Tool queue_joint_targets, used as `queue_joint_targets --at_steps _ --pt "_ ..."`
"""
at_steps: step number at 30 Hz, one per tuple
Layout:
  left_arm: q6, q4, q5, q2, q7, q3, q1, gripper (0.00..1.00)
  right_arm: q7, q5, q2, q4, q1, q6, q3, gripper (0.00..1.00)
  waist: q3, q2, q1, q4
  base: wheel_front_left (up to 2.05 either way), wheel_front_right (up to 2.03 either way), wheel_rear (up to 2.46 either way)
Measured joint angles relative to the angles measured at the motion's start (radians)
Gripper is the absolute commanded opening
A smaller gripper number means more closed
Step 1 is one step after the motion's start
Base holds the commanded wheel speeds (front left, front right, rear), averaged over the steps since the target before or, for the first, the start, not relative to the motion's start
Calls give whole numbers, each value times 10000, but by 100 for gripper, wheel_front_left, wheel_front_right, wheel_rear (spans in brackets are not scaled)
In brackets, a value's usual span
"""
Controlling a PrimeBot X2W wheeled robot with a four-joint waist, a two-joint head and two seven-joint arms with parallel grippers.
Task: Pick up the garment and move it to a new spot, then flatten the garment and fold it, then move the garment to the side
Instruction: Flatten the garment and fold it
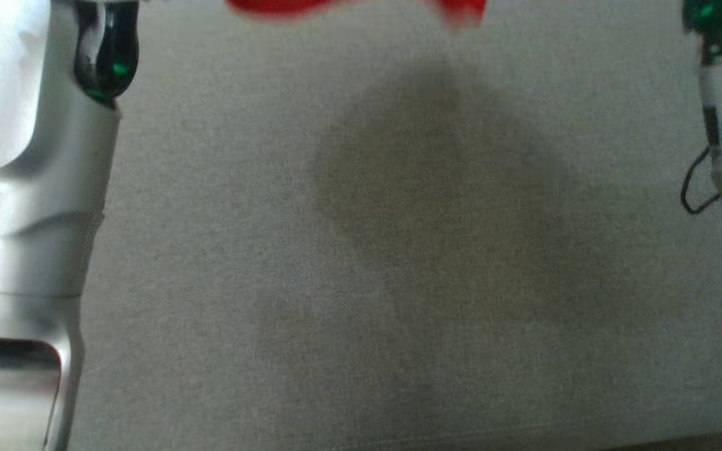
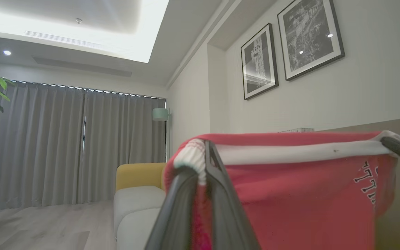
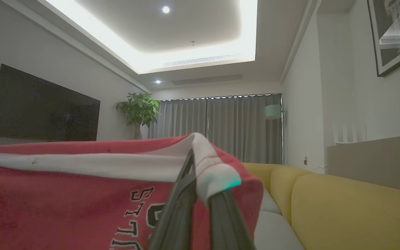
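Hanging in the air, the garment point(image 2: 290, 194) is stretched between both hands by its white-trimmed edge, and its red cloth shows at the top edge of the head view, over the grey worktop point(image 1: 210, 282). The left hand point(image 2: 201, 159) is pinched shut on one white-ribbed corner. The right hand point(image 3: 200, 177) is clamped on the opposite corner, so the trim runs taut between them. I judge the pick-up done and the carry to a new spot under way. Laying the garment down, flattening it, folding it and moving it aside all seem left to do. Black-outlined white lettering point(image 3: 141, 198) crosses the red front. One row begins "ST", and the rest is cut off or creased, so I cannot read it.
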Motion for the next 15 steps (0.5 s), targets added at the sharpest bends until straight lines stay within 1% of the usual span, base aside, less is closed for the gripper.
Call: queue_joint_targets --at_steps 3,5,7,9,10,12,15 --pt "-2 209 127 -142 0 263 199 0 0 -222 257 59 -56 0 -282 0 243 0 1 -108 0 0 0" --pt "-2 382 105 -253 0 278 757 0 0 -280 314 188 326 0 -251 0 217 0 0 -164 0 0 0" --pt "-4 479 -17 -339 0 253 1626 0 0 -278 318 288 1011 0 -134 0 156 0 -6 -199 0 0 0" --pt "-6 694 -222 -393 2 222 2625 0 2 -178 324 441 1879 2 134 0 96 0 -3 -232 0 0 0" --pt "-6 694 -222 -393 2 222 2625 0 2 -178 324 441 1879 2 134 0 96 0 -3 -232 0 0 0" --pt "-8 905 -412 -449 10 194 3789 0 4 33 376 621 2866 2 443 0 33 0 -4 -270 0 0 0" --pt "-10 1227 -752 -744 13 228 5539 0 12 364 403 767 4304 4 731 0 -82 0 -4 -320 0 0 0"
